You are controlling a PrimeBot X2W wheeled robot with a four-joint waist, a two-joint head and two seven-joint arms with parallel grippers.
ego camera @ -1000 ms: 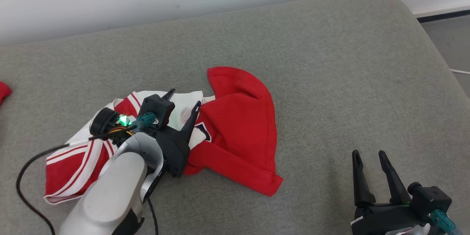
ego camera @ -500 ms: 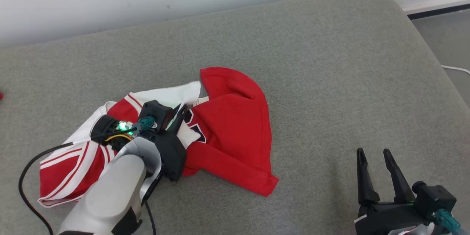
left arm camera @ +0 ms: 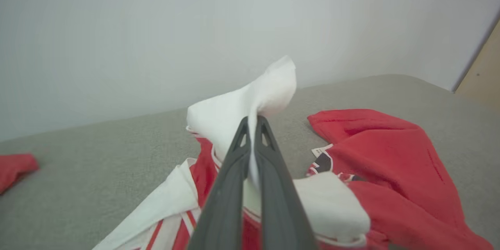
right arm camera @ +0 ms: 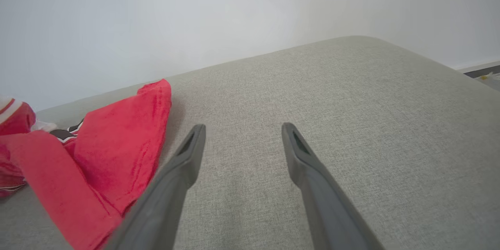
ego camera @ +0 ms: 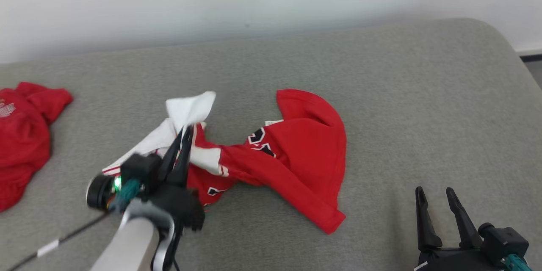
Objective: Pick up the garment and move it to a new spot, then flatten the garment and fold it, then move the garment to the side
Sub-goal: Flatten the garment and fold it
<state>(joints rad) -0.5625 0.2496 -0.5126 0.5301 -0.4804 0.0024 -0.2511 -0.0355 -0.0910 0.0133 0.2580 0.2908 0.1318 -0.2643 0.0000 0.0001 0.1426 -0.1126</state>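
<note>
Left jaws pinched on the garment point(ego camera: 305, 156) at its raised white fold, right jaws wide, idle; I judge pickup begun, with moving, flattening and folding all left.

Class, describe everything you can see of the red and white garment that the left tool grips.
The garment is soft, fleece-like red cloth with white panels, red-striped trim and black-and-white lettering. It lies crumpled on the grey cushion, its red part spread to the robot's right. The left tool is shut on a white fold, holding it above the rest.
</note>
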